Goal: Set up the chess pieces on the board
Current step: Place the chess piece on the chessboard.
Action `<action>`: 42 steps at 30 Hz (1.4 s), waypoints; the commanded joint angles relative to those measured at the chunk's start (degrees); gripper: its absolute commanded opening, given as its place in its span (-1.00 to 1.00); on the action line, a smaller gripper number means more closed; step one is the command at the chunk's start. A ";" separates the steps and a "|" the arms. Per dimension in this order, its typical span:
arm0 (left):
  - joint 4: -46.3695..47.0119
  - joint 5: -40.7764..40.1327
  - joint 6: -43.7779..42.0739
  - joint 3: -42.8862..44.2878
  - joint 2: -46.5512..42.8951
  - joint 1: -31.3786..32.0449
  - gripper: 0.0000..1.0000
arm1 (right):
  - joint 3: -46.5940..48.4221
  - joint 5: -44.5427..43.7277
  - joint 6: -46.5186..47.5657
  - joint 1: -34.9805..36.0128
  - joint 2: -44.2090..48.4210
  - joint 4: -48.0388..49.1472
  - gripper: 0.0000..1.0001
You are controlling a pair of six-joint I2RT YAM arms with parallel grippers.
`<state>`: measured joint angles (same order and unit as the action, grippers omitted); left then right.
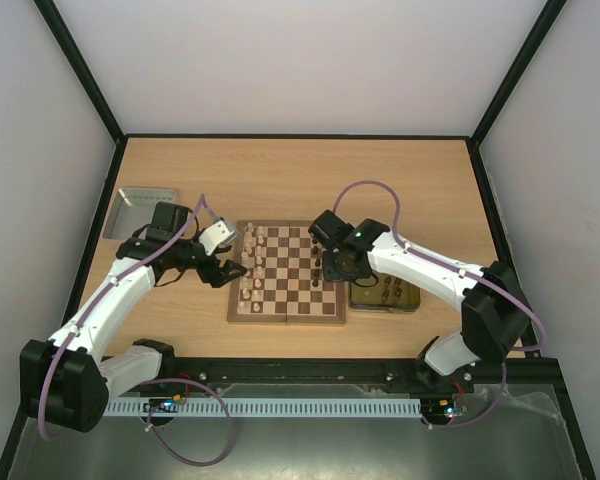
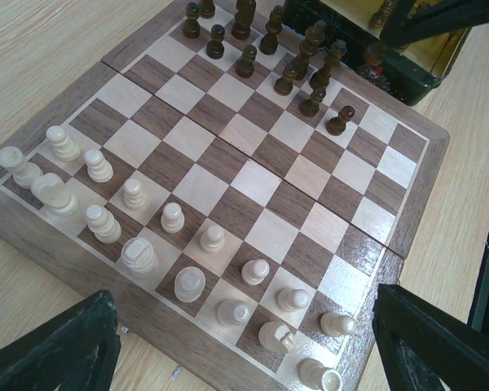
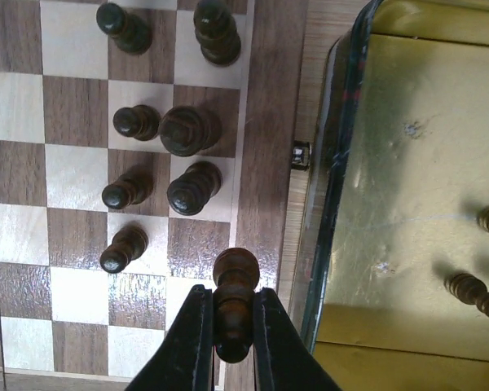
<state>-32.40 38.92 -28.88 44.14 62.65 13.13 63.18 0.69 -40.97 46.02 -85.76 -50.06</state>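
Now: the right gripper (image 3: pixel 232 293) is clamped on one dark chessman (image 3: pixel 235 267), hanging at 6 o'clock of its wrist view over the frame of the board (image 1: pixel 288 317); which kind of piece, I can't tell
Why that grip: pinched by the middle with one end poking past the fingertips; I'd say that lets it go down straight among close neighbours without knocking them
Where it's headed: probably the free back-row square at 11 o'clock of it, beside the lowest seated pawn; a guess only
Other hand: the left gripper (image 2: pixel 243 303) gapes wide with nothing in it, poised over the pale edge; that side looks complete, so it seems to be waiting clear of the action
Pale count: the pale pieces (image 2: pixel 173 217) number sixteen; eight in the outer row, eight pawns ahead; all along the board's 9 o'clock side in the top view
Dark count: the dark pieces (image 2: pixel 246 61) line the 3 o'clock side; seven on squares in the right wrist view, roughly eleven in the left wrist view, though they overlap; plus the one in hand
Trays: two; the yellow tray (image 3: pixel 407 163) sits just beside the board at 4 o'clock, four more dark pieces showing around its middle, close by as the supply; the silver tray (image 1: pixel 145 210) lies at 10 o'clock, well apart
Progress: well past halfway by my reckoning; only dark ones left to seat
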 commanded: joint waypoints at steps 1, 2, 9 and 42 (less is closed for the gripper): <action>0.76 0.28 0.40 -0.96 0.17 0.22 0.70 | 0.08 -0.95 -0.89 1.65 -1.40 -1.52 -0.96; 0.76 0.27 0.36 -0.96 0.19 0.23 0.70 | -0.23 -0.61 -0.91 1.78 -1.54 -1.19 -0.96; 0.82 0.11 0.41 -1.00 -0.06 0.16 0.70 | -1.53 0.41 -0.54 1.95 -2.97 0.75 -0.96; 0.87 0.02 0.33 -1.01 -0.07 0.21 0.69 | -1.85 2.56 -0.41 3.10 -7.00 4.25 -0.96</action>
<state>-32.01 38.72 -28.84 43.83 62.65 13.13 62.08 3.55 -41.19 48.49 -91.88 -45.91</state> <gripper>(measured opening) 0.849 0.050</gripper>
